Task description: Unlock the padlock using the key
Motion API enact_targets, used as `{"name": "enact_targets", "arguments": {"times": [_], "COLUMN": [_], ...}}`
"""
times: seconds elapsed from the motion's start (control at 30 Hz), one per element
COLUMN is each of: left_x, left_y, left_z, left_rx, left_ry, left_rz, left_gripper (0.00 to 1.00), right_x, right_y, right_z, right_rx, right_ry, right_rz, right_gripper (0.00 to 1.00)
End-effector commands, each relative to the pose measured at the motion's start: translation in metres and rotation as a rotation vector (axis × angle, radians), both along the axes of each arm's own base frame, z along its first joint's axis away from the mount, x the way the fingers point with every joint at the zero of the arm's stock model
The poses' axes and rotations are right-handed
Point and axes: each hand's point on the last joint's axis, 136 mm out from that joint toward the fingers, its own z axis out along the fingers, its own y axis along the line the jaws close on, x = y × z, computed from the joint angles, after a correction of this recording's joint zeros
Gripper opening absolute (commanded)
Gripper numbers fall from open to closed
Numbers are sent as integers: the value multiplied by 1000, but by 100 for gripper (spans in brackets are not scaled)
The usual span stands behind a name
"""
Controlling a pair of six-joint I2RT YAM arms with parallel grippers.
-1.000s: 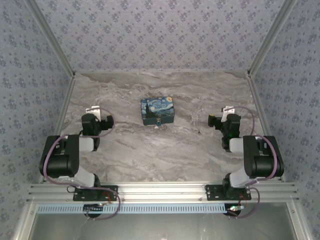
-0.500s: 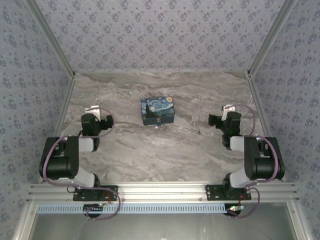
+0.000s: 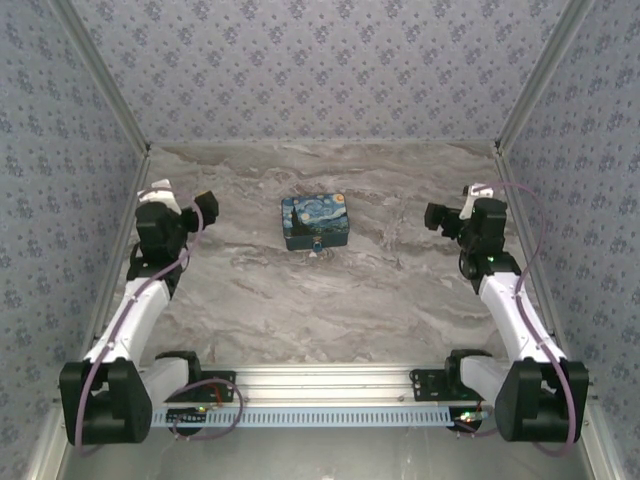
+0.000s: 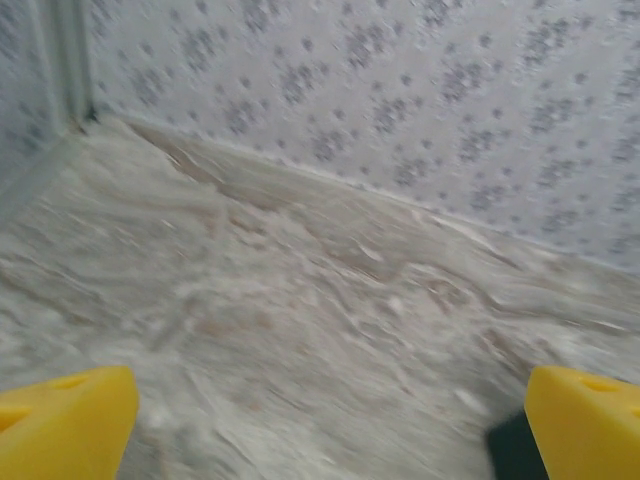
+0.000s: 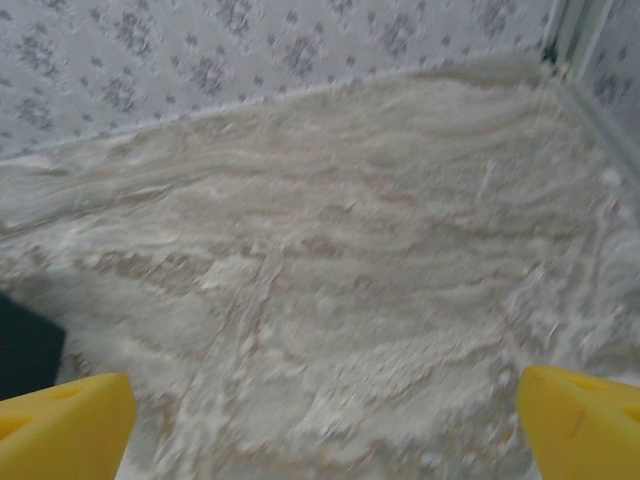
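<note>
My right tool (image 3: 437,216) hangs over the right side of the grey marbled tabletop (image 3: 300,300), near its right edge. Its yellow fingertips (image 5: 60,425) sit wide apart at the lower corners of the right wrist view, with nothing between them. My left tool (image 3: 203,206) mirrors it near the left edge, also spread wide and holding nothing.

Outward from the right tool, towards the middle of the tabletop and a little towards the near edge, I make out what I take for the thin dark metal key (image 3: 399,263). It is only a faint sliver lying on the marble, too small for me to tell which way its long axis runs. It lies between my right tool and the box, apart from both and closer to the tool.

Further inward stands the blue-and-yellow painted rectangular box (image 3: 315,220), about midway between the left and right edges. The small blue-bodied padlock (image 3: 316,244) hangs at the middle of its near face, touching it.

The key is on the right arm's side, so I judge the right tool should reach down and inward for it. The left tool, roughly level with the box, looks placed to steady the padlock. I cannot see the keyhole from here.
</note>
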Motion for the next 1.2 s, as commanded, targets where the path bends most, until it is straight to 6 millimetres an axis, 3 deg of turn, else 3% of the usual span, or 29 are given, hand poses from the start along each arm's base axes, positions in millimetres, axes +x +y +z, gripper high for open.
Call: {"name": "enact_targets", "arguments": {"times": [0.0, 0.27, 0.47, 0.67, 0.93, 1.17], "left_x": [-22, -57, -66, -68, -70, -70], "left_y": [-48, -156, -198, -210, -208, -205], "left_z": [-21, -41, -51, -59, -60, -59], "left_rx": [-177, -296, -298, -291, -275, -261], "left_ry": [141, 207, 241, 250, 252, 247], "left_rz": [-135, -368, -450, -468, -462, -451], "left_gripper": [99, 99, 99, 99, 100, 99], "right_x": [-28, -60, -68, -62, -43, -36], "right_y": [21, 57, 65, 70, 84, 88], "right_z": [-17, -62, -94, -118, -145, -159], "right_rx": [109, 105, 95, 108, 99, 30], "right_ry": [157, 352, 482, 578, 696, 746], "right_rz": [27, 89, 90, 95, 104, 75], "right_gripper": [100, 100, 99, 93, 68, 56]}}
